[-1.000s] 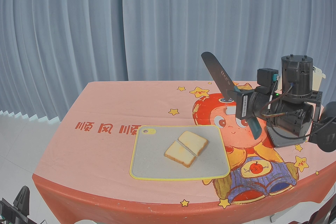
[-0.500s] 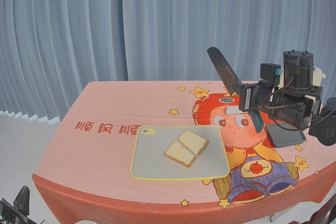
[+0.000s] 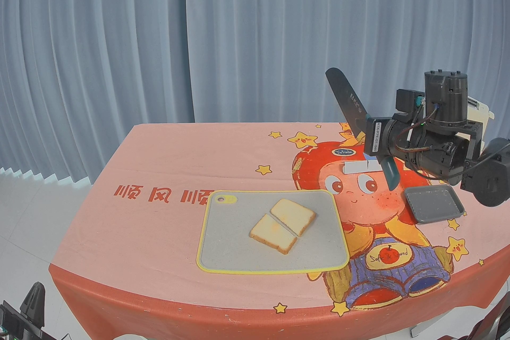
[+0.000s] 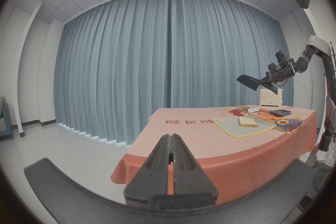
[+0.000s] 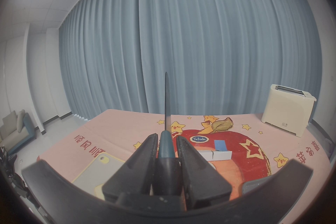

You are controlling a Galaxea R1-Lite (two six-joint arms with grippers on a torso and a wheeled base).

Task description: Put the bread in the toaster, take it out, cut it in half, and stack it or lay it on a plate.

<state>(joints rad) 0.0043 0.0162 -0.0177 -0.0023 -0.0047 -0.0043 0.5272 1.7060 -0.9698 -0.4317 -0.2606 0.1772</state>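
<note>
The board (image 3: 234, 245) is grey with yellow rim, knife (image 3: 350, 104) black-bladed, teal-handled, tablecloth (image 3: 175, 155) salmon, star-patterned.

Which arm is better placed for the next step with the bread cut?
Right, probably. The right gripper is shut on the knife above the table, near the grey plate, and should put it down first. The left gripper is shut, off the table, far from the bread.

Right arm raised, forearm level; right gripper (image 3: 378, 144) clamped on the knife (image 3: 348, 102) handle, blade tilted up; left arm low, left gripper (image 4: 171, 142) jaws pressed together
</note>
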